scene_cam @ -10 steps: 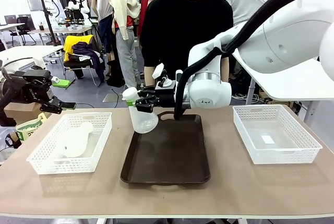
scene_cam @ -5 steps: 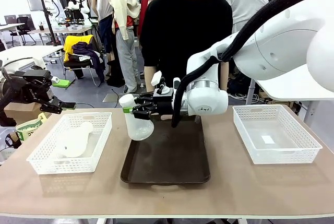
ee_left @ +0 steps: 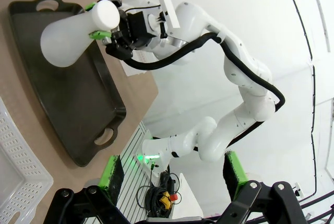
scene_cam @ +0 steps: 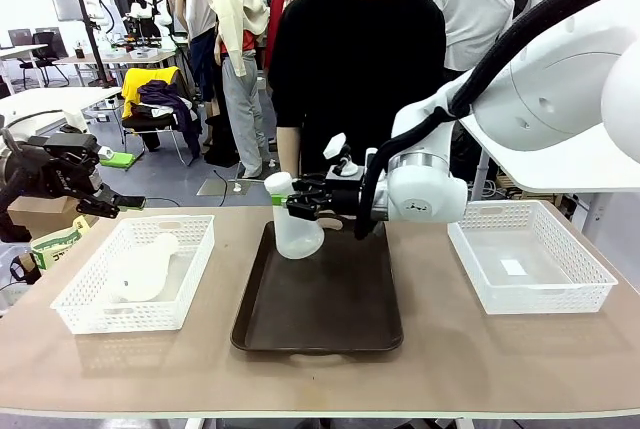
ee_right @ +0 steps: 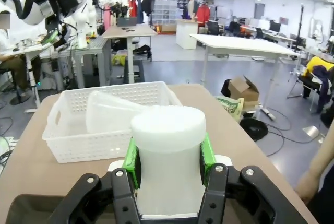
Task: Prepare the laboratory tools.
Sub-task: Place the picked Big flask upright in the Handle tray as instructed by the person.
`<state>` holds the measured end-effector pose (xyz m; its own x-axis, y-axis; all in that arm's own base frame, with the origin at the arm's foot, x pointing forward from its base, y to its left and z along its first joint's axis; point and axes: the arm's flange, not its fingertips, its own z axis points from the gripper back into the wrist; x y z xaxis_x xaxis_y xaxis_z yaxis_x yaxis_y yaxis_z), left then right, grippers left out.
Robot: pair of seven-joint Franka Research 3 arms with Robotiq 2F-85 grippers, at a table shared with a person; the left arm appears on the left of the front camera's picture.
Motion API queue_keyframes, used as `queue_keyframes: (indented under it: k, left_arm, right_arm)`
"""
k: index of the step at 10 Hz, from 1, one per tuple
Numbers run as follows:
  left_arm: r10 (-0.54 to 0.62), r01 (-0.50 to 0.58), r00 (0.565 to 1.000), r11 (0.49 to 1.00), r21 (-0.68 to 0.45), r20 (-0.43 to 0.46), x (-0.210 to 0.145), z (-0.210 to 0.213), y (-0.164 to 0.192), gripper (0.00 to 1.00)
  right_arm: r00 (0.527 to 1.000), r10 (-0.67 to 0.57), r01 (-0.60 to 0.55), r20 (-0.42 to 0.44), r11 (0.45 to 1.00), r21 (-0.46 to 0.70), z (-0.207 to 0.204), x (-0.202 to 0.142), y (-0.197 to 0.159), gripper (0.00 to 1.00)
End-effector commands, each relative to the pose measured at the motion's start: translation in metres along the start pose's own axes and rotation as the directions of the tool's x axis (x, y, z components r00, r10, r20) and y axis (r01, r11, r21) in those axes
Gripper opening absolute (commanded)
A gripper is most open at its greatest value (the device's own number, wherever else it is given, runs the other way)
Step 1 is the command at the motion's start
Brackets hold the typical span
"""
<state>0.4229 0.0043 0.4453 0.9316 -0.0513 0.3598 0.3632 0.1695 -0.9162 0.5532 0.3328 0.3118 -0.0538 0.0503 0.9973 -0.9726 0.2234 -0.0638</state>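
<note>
A frosted-white conical flask (scene_cam: 297,230) is held tilted over the far left corner of the dark tray (scene_cam: 330,319); whether its base touches the tray I cannot tell. My right gripper (scene_cam: 288,198) is shut on its neck from the side. The right wrist view shows the neck (ee_right: 168,145) clamped between the green pads (ee_right: 132,162). The left wrist view shows the same flask (ee_left: 68,36) from afar. A second flask (scene_cam: 143,268) lies on its side in the left white basket (scene_cam: 190,279). My left gripper (scene_cam: 112,205) hangs open beyond the table's left edge, with nothing in it.
An empty-looking white mesh basket (scene_cam: 528,294) stands at the table's right. A person in black stands at the far side behind the tray. The near half of the tray is bare.
My right gripper has carried the flask to the right and toward the tray's far end. The left arm has stayed still.
</note>
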Motion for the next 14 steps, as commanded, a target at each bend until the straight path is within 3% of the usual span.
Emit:
queue_keyframes:
  k: [1,4,5,9,10,14]
  left_arm:
    - [-0.001,0.001,1.000,1.000,-0.009,0.006,0.000,0.001,-0.002,1.00]
    - [-0.001,0.001,1.000,1.000,-0.009,0.006,0.000,0.001,-0.002,1.00]
    - [-0.001,0.001,1.000,1.000,-0.009,0.006,0.000,0.001,-0.002,1.00]
    - [-0.001,0.001,1.000,1.000,-0.009,0.006,0.000,0.001,-0.002,1.00]
    - [-0.001,0.001,1.000,1.000,-0.009,0.006,0.000,0.001,-0.002,1.00]
    - [-0.001,0.001,1.000,1.000,-0.009,0.006,0.000,0.001,-0.002,1.00]
  right_arm:
    - [0.999,-0.012,0.014,0.051,0.999,-0.037,0.002,-0.011,0.010,0.00]
    - [0.997,-0.061,0.062,0.036,0.997,-0.034,0.000,-0.025,0.007,0.00]
    - [0.997,-0.070,0.071,0.031,0.997,-0.035,0.001,-0.025,0.008,0.14]
    - [0.994,-0.100,0.097,-0.044,0.993,-0.065,0.015,-0.024,0.014,0.90]
    - [0.991,-0.107,0.102,-0.082,0.992,-0.069,0.020,-0.022,0.015,1.00]
    - [0.978,-0.132,0.117,-0.161,0.988,-0.096,0.052,-0.011,0.016,1.00]
